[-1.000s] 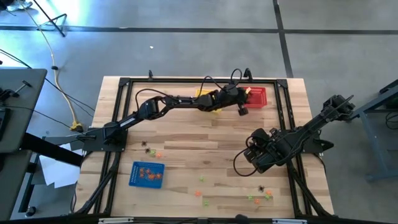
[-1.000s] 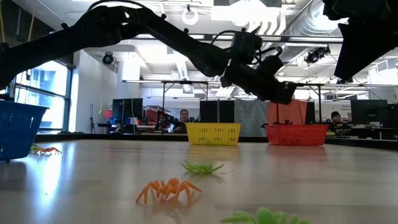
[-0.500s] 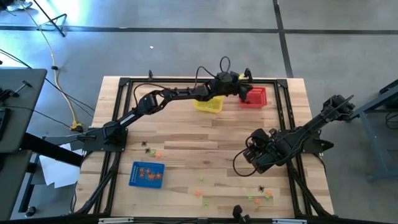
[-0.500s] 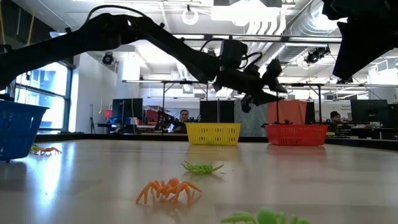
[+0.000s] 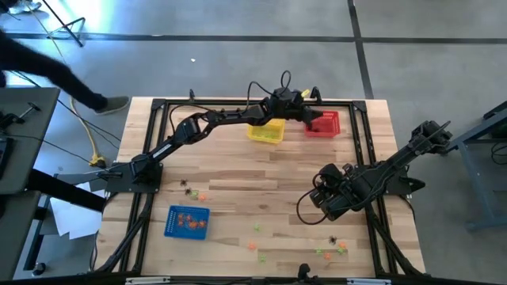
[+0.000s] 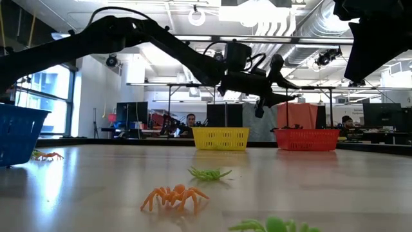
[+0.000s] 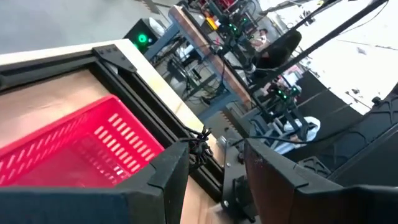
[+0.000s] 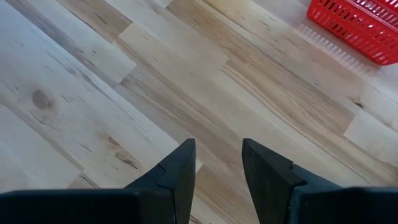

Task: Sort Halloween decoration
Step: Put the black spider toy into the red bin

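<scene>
A tiny black spider trinket [image 7: 200, 143] is being seen in the gap ahead of the left gripper [image 7: 214, 146], close by the tip of one of its fingers [image 7: 163, 174]; whether it is being touched cannot be told. The fingers are being held spread apart, with nothing clamped between them. Just below and to one side of this gripper the red basket [image 7: 74, 155] is being overlooked, and in the high view the left gripper [image 5: 307, 119] is being held above that basket's [image 5: 326, 125] near edge, with the yellow basket [image 5: 265, 131] just behind it under the arm. Well away from it, orange trinkets are being kept in the blue basket [image 5: 188, 222], and loose pieces are lying on the table [image 5: 238, 170]: a black one [image 5: 187, 188] beside an orange one [image 5: 201, 197], a green one [image 5: 256, 228] and a small cluster [image 5: 329, 252]. In the low view an orange spider [image 6: 174, 195] and a green spider [image 6: 209, 173] are being shown nearest the camera. The right gripper [image 8: 217, 149] is being held released over bare wood, the cluster lying nearest to it.
</scene>
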You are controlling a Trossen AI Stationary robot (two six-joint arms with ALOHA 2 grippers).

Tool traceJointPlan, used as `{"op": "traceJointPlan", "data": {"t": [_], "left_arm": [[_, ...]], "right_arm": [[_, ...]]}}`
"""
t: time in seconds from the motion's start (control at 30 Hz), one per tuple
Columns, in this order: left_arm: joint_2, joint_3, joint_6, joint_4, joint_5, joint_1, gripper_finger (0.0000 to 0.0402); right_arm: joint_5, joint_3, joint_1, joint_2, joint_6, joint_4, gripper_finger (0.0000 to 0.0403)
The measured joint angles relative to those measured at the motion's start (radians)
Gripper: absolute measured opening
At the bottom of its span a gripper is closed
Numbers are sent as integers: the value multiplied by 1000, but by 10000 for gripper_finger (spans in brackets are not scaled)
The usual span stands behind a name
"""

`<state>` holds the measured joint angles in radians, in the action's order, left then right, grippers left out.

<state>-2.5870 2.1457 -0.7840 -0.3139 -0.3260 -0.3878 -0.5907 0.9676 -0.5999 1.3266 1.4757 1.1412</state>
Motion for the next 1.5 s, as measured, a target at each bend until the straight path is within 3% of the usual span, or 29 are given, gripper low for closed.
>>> {"op": "traceJointPlan", "data": {"t": [0.27, 0.37, 0.67, 0.87, 1.17, 1.23, 1.5], "left_arm": [[0, 0, 45, 15, -6, 0, 143], [0, 0, 45, 11, -5, 1, 143], [0, 0, 105, 15, -2, 2, 143], [0, 0, 229, 36, -3, 3, 143], [0, 0, 280, 80, -3, 3, 143], [0, 0, 315, 89, -3, 4, 143], [0, 0, 341, 85, -4, 5, 143]], "right_arm": [[-3, 0, 0, 0, -6, 22, 128], [-15, 0, 5, 0, -88, 30, 128], [144, 0, 6, 2, -148, -1, 128], [156, 0, 6, 2, -141, -37, 128], [-97, 0, 15, 2, -142, -96, 128], [-108, 0, 32, 2, -149, -98, 128], [56, 0, 148, 2, -287, -96, 128]]}}
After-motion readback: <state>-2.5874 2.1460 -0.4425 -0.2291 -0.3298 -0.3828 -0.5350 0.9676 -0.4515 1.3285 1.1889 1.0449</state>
